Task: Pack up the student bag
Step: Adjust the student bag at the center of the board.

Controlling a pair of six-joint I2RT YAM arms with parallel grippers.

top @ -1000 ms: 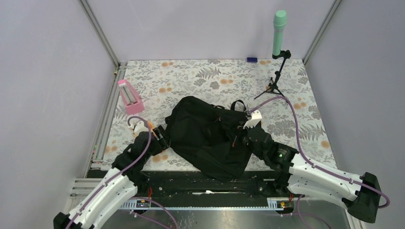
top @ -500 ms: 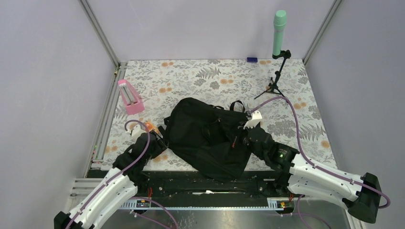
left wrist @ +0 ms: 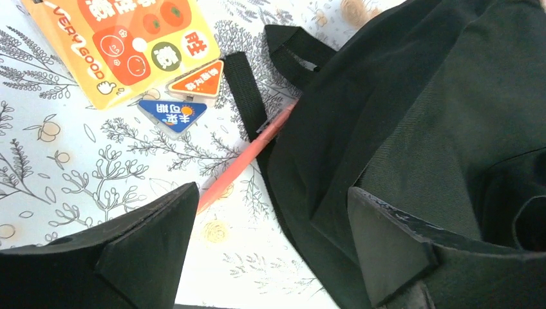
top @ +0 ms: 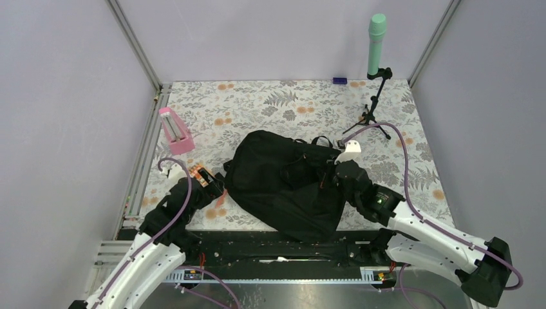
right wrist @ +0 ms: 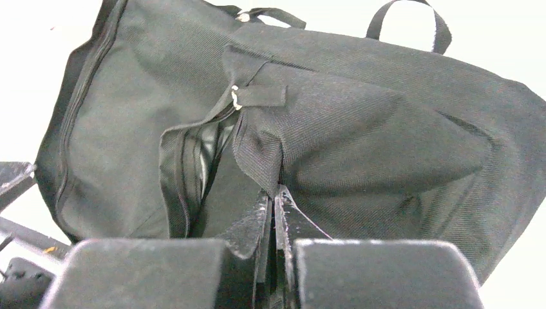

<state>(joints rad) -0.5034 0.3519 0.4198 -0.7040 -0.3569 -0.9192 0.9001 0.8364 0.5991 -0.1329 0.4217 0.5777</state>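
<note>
A floral-printed surface [top: 257, 106], boxed in by plain lilac walls and aluminium corner posts, carries a large black soft fabric student bag [top: 283, 187] lying flat near the front edge, between the two arms. Open room lies behind the bag toward the far wall. A pink oblong box [top: 174, 132] hugs the left edge, and a mint-green cylinder on a black tripod [top: 375, 45] stands at the far right corner. The right pincer [right wrist: 273, 196] is clenched on a fold of the bag's fabric. The left pincer [left wrist: 270, 222] hangs released, jaws wide over the bag's left edge, where a red pen [left wrist: 241, 161] lies against it, an orange printed packet [left wrist: 129, 45] nearby.
</note>
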